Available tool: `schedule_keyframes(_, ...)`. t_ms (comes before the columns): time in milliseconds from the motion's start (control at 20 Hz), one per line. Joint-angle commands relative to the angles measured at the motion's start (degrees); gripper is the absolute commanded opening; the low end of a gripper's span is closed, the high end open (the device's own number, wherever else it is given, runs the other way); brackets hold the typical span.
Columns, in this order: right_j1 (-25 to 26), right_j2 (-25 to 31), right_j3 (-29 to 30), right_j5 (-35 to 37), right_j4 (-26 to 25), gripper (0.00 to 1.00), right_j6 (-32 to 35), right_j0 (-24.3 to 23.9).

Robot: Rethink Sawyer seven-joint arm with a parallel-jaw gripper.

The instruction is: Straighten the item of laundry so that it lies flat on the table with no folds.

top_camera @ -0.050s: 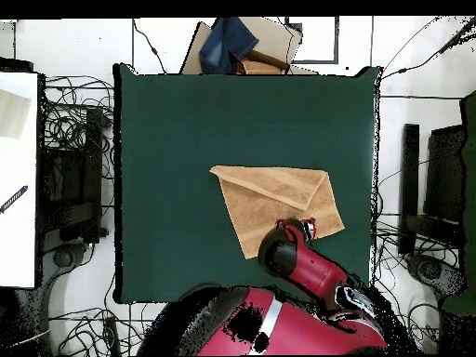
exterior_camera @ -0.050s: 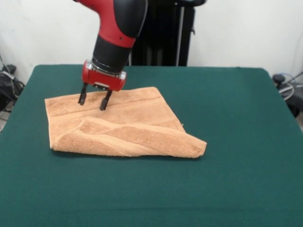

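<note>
Nearest the camera in the front view, the small peach-orange terry-cloth towel (exterior_camera @ -0.050s: 120, 127) lies on the dark green felt-covered counter (exterior_camera @ -0.050s: 236, 179), below and in front of your hand — its front portion is folded back over itself into a thick ridge that tapers to a pointed corner well off to one side of the hand.

Behind that fold, the single flat layer runs back under the hand (exterior_camera @ -0.050s: 93, 100), a red-and-black two-finger tool. It stands released: the two dark fingers are spread apart, tips down at or just above the cloth near its rear corner, with nothing between them. Whether the tips touch the pile I cannot tell.

The risk from here, as I judge it: you would pinch the flat bottom layer, not the folded flap. Pulling that would drag the whole towel across the felt and leave the fold in place, or bunch it further. Pressing down too hard could also snag the counter's cloth.

The towel's long axis runs across the front view, slightly skewed — the overhead view (top_camera @ -0.050s: 279, 206) shows it angled to the counter's edges, the folded side away from the hand.
</note>
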Motion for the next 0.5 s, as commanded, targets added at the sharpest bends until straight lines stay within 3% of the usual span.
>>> schedule_keyframes(50,3.3,6.2,0.3,-0.1,3.0,1.00,17.8,-0.2)
schedule_keyframes(500,5.3,6.3,-1.2,-1.1,3.7,1.00,17.8,0.0)
